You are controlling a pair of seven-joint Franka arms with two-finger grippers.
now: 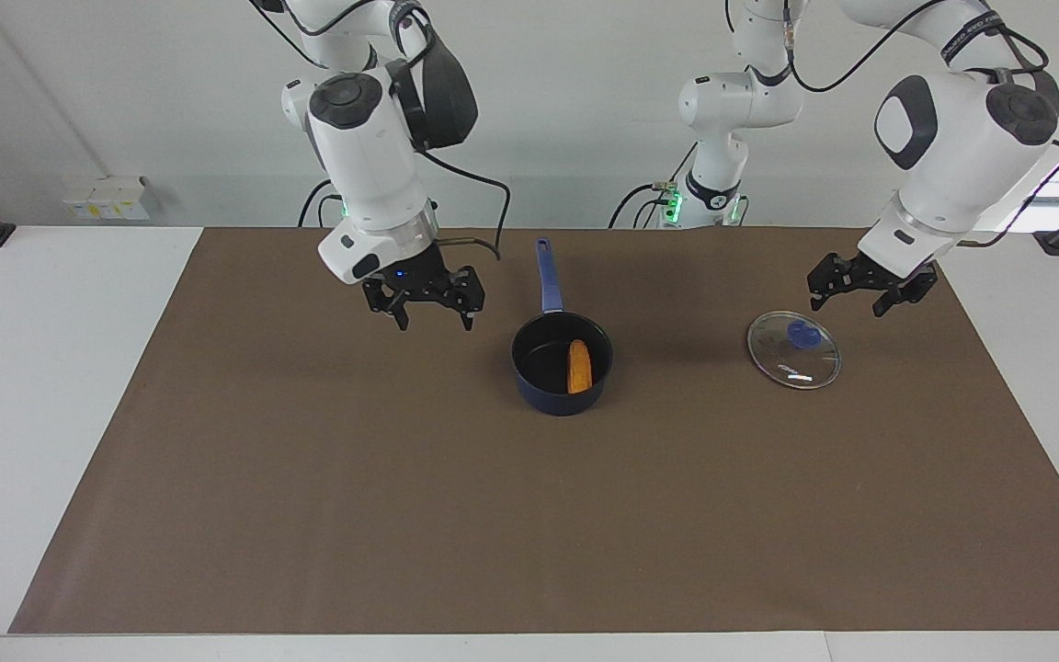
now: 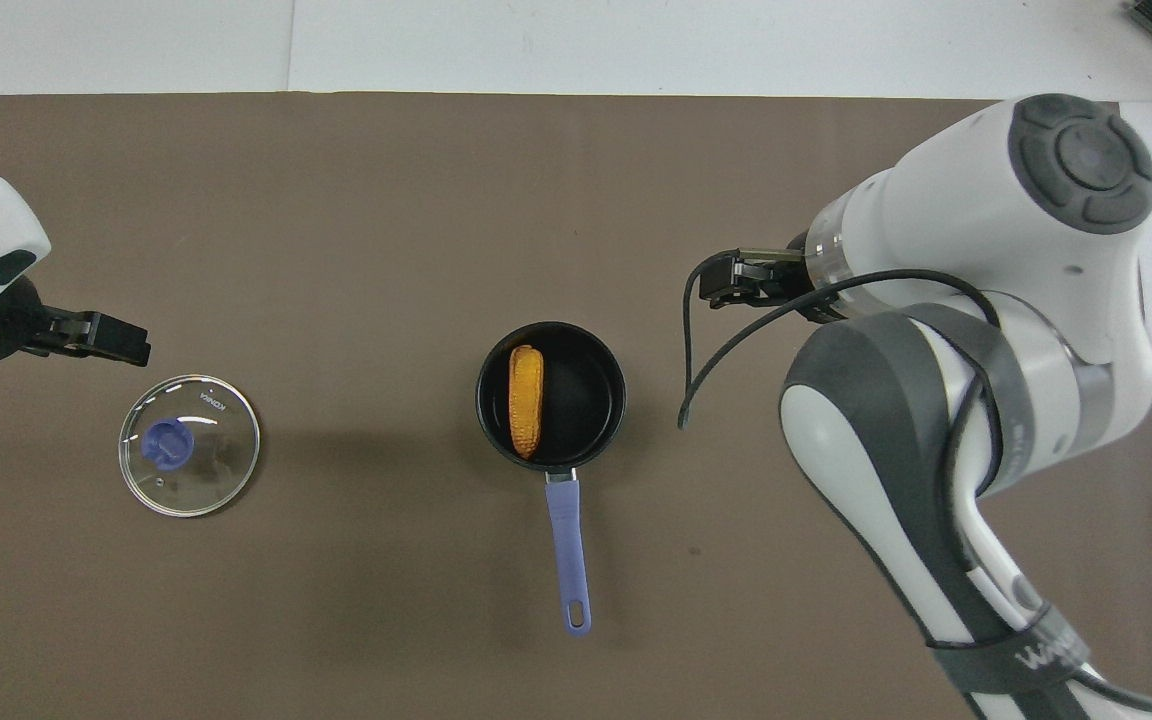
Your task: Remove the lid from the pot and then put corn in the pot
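The navy pot (image 1: pixel 529 372) stands uncovered mid-mat, its long handle (image 1: pixel 548 280) pointing toward the robots. The orange-yellow corn (image 1: pixel 579 366) lies inside it, against the wall toward the left arm's end; it also shows in the overhead view (image 2: pixel 526 400) in the pot (image 2: pixel 606 400). The glass lid (image 1: pixel 782 363) with its blue knob lies flat on the mat toward the left arm's end, also seen from overhead (image 2: pixel 211 465). My left gripper (image 1: pixel 853 296) hangs open and empty over the mat by the lid's edge. My right gripper (image 1: pixel 435 317) hangs open and empty over the mat beside the pot, toward the right arm's end.
A brown mat (image 1: pixel 401 506) covers most of the white table (image 1: pixel 51 368). Small white boxes (image 1: pixel 107 198) sit at the table's edge near the wall, at the right arm's end. A black cable (image 2: pixel 696 370) hangs from the right wrist.
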